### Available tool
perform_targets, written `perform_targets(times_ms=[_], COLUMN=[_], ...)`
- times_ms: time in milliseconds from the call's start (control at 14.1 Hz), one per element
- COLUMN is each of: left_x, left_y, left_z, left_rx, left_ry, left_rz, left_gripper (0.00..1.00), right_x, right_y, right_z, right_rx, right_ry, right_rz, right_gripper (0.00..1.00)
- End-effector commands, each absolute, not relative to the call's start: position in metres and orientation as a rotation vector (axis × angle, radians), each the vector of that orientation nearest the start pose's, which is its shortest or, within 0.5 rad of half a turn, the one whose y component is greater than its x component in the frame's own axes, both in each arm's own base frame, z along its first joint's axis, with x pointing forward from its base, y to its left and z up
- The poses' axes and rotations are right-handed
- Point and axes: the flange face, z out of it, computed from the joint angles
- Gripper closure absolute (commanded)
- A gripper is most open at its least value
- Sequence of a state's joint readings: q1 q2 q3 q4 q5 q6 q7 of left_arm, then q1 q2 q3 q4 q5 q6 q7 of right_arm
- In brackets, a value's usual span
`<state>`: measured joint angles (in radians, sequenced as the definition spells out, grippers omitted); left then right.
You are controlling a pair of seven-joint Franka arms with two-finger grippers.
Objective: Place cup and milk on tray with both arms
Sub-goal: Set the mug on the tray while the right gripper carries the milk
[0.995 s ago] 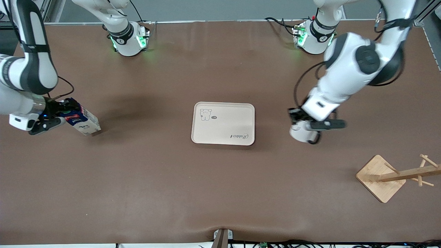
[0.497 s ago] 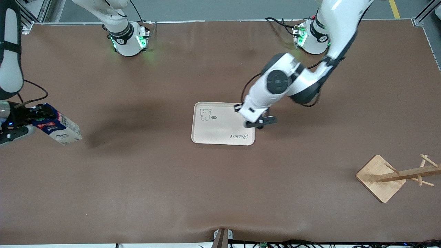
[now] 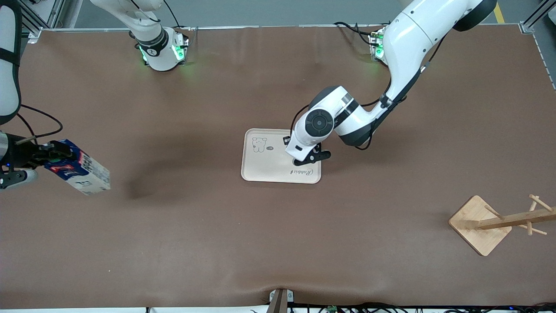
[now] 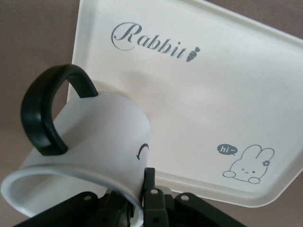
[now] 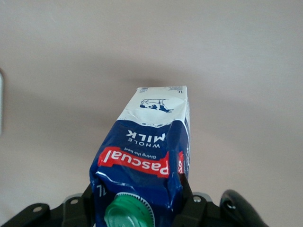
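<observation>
**Both Items in Grip, Neither Yet on the Tray**

A brown table [image 3: 278, 243] fills the front view, grey floor showing along the top edge.

The left arm [image 3: 408, 39] enters from the upper right of the frame and reaches to centre. The right arm [image 3: 8, 65] occupies the left edge of the frame.

The tray [image 3: 269, 167] lies flat at frame centre, bare of any load. A wooden rack [image 3: 482, 224] sits at lower right, well apart from it.

The milk [image 3: 80, 167], at the left edge of the frame, is tilted and clear of the table, with its shadow cast beside it. The right gripper [image 3: 41, 152] is clenched on the carton's capped end; the right wrist view confirms the milk [image 5: 151, 156] between the fingers, green cap [image 5: 128, 213] nearest the camera.

The left gripper [image 3: 306, 158] hangs over the tray's edge toward the left arm's end of the table. Its wrist view shows it clamped on the rim of the cup [image 4: 90, 151], which is about upright with the handle [image 4: 47, 113] out to the side, down at the tray [image 4: 227, 94].

Assessment: the carrying step is in hand. The cup is nearly delivered; next it needs only release. The milk remains well apart from the tray and requires transport across the table, righting and an upright set-down beside the cup without collision between the arms.
</observation>
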<state>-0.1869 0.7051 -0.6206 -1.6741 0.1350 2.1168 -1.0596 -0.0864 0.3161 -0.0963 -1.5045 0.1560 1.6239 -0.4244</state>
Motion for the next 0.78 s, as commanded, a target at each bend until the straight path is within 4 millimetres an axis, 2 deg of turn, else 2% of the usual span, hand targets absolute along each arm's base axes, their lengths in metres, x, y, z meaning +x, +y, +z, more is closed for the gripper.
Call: perform_targets(times_ms=[0,71,142,213,355,497,639,710], left_x=[0.5,0.5,0.502,0.504,0.516,0.532,0.555,0.574], left_y=[-0.445,-0.444,-0.444,-0.442,-0.443,-0.438,-0.423,-0.4], left_z=[0.24,0.237,0.237,0.239,0.254,0.277,0.32,0.344], left_rx=[-3.119,-3.117,-3.117,-3.118,-3.143,-3.144,-3.132,-3.11], left_ry=[-0.406,-0.403,-0.4,-0.387,-0.397,-0.422,-0.462,-0.504], left_rz=[0.476,0.481,0.469,0.445,0.401,0.377,0.335,0.276], left_gripper=[0.91,0.6,0.21,0.0,0.0,0.0,0.0,0.0], right_x=[0.634,0.631,0.628,0.627,0.624,0.62,0.611,0.605], right_y=[-0.046,-0.033,-0.015,0.006,0.035,0.077,0.135,0.164], right_z=[0.474,0.473,0.474,0.471,0.472,0.473,0.472,0.473], right_rx=[-2.923,-2.924,-2.927,-2.937,-2.953,-2.974,-2.988,-2.986], right_ry=[-0.226,-0.155,-0.087,-0.037,0.061,0.135,0.197,0.194], right_rz=[0.268,0.33,0.383,0.412,0.445,0.469,0.497,0.496], right_gripper=[1.0,1.0,1.0,1.0,1.0,1.0,1.0,1.0])
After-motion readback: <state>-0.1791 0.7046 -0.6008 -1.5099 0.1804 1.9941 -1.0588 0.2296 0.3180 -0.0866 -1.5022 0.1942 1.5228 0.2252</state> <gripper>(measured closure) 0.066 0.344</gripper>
